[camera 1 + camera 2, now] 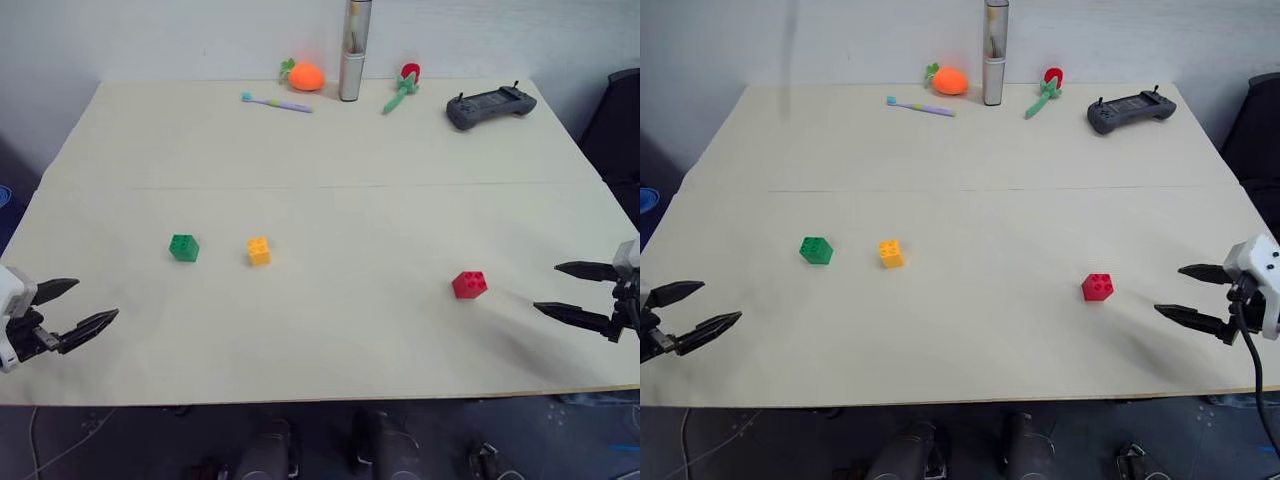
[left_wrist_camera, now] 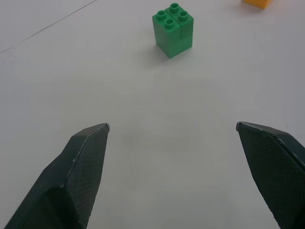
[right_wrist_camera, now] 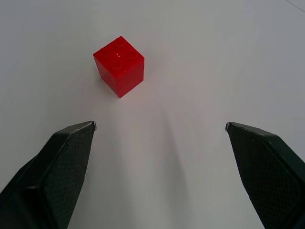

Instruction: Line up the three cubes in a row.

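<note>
Right gripper (image 1: 577,291): fingers spread, empty, near red cube (image 1: 469,285). Left gripper (image 1: 72,309): fingers spread, empty, short of green cube (image 1: 184,247). Yellow cube (image 1: 259,251) just beside green; red well apart. Row unformed; red cube likely left to bring over.

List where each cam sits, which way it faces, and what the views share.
Head stereo pair: looks forward and down on the table; left gripper and right gripper show, both open.
Left wrist: looks along its open fingers at the green cube; yellow cube at the edge.
Right wrist: looks along its open fingers at the red cube.
Shared: each wrist's cube also shows in the head views.
</note>
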You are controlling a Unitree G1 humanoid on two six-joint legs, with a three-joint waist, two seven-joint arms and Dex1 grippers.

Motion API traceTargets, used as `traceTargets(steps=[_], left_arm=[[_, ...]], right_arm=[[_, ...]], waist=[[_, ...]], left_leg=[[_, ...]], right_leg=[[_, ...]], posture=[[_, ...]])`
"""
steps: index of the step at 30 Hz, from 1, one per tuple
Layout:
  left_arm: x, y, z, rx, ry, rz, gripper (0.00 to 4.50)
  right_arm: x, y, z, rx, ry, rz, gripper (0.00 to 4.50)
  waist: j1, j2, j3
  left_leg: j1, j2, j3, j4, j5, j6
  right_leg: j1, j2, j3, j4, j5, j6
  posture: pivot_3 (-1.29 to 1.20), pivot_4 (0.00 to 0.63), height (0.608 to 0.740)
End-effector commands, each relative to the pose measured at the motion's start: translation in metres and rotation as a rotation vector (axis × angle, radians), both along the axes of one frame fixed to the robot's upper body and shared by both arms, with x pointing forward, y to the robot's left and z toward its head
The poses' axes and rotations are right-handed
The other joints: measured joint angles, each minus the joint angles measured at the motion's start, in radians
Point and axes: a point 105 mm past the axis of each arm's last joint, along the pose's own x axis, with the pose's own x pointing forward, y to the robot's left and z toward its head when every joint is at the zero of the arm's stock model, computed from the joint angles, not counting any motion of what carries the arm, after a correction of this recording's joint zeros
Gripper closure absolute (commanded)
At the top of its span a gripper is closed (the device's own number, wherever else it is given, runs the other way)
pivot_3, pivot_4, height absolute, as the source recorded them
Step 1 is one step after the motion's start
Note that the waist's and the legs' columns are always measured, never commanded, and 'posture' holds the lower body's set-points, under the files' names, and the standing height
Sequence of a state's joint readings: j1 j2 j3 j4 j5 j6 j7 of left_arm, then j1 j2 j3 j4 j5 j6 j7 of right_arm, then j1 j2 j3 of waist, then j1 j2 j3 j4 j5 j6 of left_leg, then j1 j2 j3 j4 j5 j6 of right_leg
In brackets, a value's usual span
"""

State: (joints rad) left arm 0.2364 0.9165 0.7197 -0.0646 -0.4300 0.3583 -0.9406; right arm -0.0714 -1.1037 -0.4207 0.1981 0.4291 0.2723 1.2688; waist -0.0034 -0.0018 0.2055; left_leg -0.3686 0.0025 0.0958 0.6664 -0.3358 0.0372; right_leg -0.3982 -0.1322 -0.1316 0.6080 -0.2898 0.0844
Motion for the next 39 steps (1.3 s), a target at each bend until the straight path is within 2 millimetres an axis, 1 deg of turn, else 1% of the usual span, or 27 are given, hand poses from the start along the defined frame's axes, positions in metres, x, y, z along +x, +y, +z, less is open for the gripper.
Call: traceTargets(steps=[1, 2, 4, 6, 8, 11, 12, 16, 19, 22, 27, 30, 37, 38, 39], left_arm=[[0.005, -0.029, 0.009, 0.021, 0.007, -0.149, 0.01], [0.006, -0.038, 0.01, 0.023, 0.016, -0.198, 0.01], [0.008, -0.065, 0.014, 0.021, 0.041, -0.33, 0.01], [0.006, -0.099, 0.019, 0.025, 0.084, -0.528, 0.01], [0.003, -0.121, 0.024, 0.025, 0.118, -0.669, 0.01], [0.001, -0.144, 0.03, 0.041, 0.134, -0.814, 0.01], [0.0, -0.148, 0.031, 0.043, 0.137, -0.837, 0.01], [0.003, -0.176, 0.04, 0.051, 0.098, -0.953, 0.01], [0.003, -0.188, 0.046, 0.033, 0.087, -1.006, 0.01], [0.005, -0.194, 0.048, 0.034, 0.076, -1.026, 0.01], [0.007, -0.199, 0.052, 0.037, 0.06, -1.043, 0.01], [0.01, -0.201, 0.053, 0.04, 0.049, -1.045, 0.0], [0.01, -0.201, 0.052, 0.047, 0.051, -1.065, 0.0], [0.01, -0.201, 0.052, 0.048, 0.054, -1.069, 0.0], [0.01, -0.201, 0.051, 0.048, 0.059, -1.077, 0.0]], right_arm=[[0.005, 0.008, 0.016, -0.039, -0.054, 0.045, 0.0], [0.007, 0.012, 0.017, -0.046, -0.055, 0.059, 0.0], [0.009, 0.023, 0.019, -0.062, -0.05, 0.129, 0.0], [0.01, 0.037, 0.017, -0.111, -0.022, 0.243, 0.0], [0.013, 0.044, 0.013, -0.171, 0.004, 0.328, 0.0], [0.018, 0.048, 0.007, -0.242, 0.047, 0.422, 0.0], [0.02, 0.049, 0.007, -0.245, 0.059, 0.434, 0.0], [0.033, 0.059, 0.001, -0.253, 0.076, 0.51, 0.0], [0.045, 0.062, -0.006, -0.25, 0.074, 0.515, 0.0], [0.055, 0.068, -0.01, -0.229, 0.074, 0.517, 0.0], [0.058, 0.07, -0.027, -0.259, 0.109, 0.542, 0.0], [0.062, 0.072, -0.03, -0.256, 0.102, 0.543, 0.56], [0.056, 0.075, -0.032, -0.256, 0.106, 0.594, 3.0], [0.054, 0.078, -0.032, -0.248, 0.105, 0.609, 3.01], [0.049, 0.087, -0.031, -0.232, 0.101, 0.648, 3.01]], waist=[[0.0, 0.0, 0.0], [0.0, 0.0, 0.0], [0.0, 0.0, 0.0], [0.002, 0.0, 0.0], [0.002, 0.0, 0.0], [0.0, 0.001, 0.0], [-0.001, 0.002, 0.0], [-0.003, 0.002, 0.0], [-0.001, 0.002, 0.0], [-0.001, 0.002, 0.0], [0.002, 0.002, 0.0], [0.001, 0.002, 0.0], [0.0, 0.002, 0.0], [0.001, 0.002, 0.0], [0.001, 0.002, 0.0]], left_leg=[[0.0, 0.0, 0.0, 0.0, 0.0, 0.0], [0.0, 0.0, 0.0, 0.0, 0.0, -0.001], [0.0, 0.0, 0.0, 0.0, -0.001, -0.002], [0.0, 0.0, 0.0, 0.001, 0.0, -0.002], [-0.001, 0.0, 0.0, 0.001, 0.0, -0.002], [0.0, -0.001, 0.0, 0.001, 0.002, 0.001], [-0.001, -0.001, 0.0, 0.001, 0.002, 0.001], [-0.001, 0.0, 0.001, 0.002, 0.005, 0.002], [-0.001, -0.001, 0.001, 0.003, 0.005, 0.002], [-0.002, -0.001, 0.001, 0.004, 0.006, 0.002], [-0.004, -0.001, -0.001, 0.009, 0.006, 0.002], [-0.004, -0.001, -0.001, 0.013, 0.005, 0.002], [-0.003, 0.0, -0.002, 0.014, 0.005, 0.002], [-0.003, 0.0, -0.002, 0.014, 0.005, 0.002], [-0.003, 0.0, -0.002, 0.014, 0.005, 0.002]], right_leg=[[0.0, 0.0, 0.0, 0.0, 0.0, 0.0], [0.0, 0.0, 0.0, 0.001, 0.0, 0.0], [0.0, 0.0, 0.0, 0.001, 0.0, 0.0], [0.0, 0.0, 0.0, 0.001, 0.0, 0.0], [0.0, 0.0, 0.0, 0.001, 0.0, 0.0], [0.0, 0.001, 0.0, 0.001, 0.0, 0.0], [0.0, 0.001, 0.0, 0.002, 0.0, 0.0], [0.0, 0.002, -0.001, 0.004, 0.0, 0.0], [0.0, 0.003, 0.0, 0.005, 0.0, 0.0], [0.0, 0.003, -0.001, 0.006, 0.0, 0.0], [0.0, 0.003, -0.001, 0.008, 0.0, 0.0], [0.002, 0.003, -0.002, 0.01, 0.0, 0.0], [0.002, 0.003, -0.001, 0.012, 0.0, 0.0], [0.002, 0.003, -0.001, 0.012, 0.0, 0.0], [0.002, 0.003, -0.001, 0.012, 0.0, 0.0]], posture=[[0.0, 0.15, 0.74], [0.0, 0.15, 0.74], [0.0, 0.15, 0.74], [0.0, 0.15, 0.74], [0.0, 0.15, 0.74], [0.0, 0.15, 0.74], [0.0, 0.15, 0.74], [0.0, 0.15, 0.74], [0.0, 0.15, 0.74], [0.0, 0.15, 0.74], [0.0, 0.15, 0.74], [0.0, 0.15, 0.74], [0.0, 0.15, 0.74], [0.0, 0.15, 0.74], [0.0, 0.15, 0.74]])
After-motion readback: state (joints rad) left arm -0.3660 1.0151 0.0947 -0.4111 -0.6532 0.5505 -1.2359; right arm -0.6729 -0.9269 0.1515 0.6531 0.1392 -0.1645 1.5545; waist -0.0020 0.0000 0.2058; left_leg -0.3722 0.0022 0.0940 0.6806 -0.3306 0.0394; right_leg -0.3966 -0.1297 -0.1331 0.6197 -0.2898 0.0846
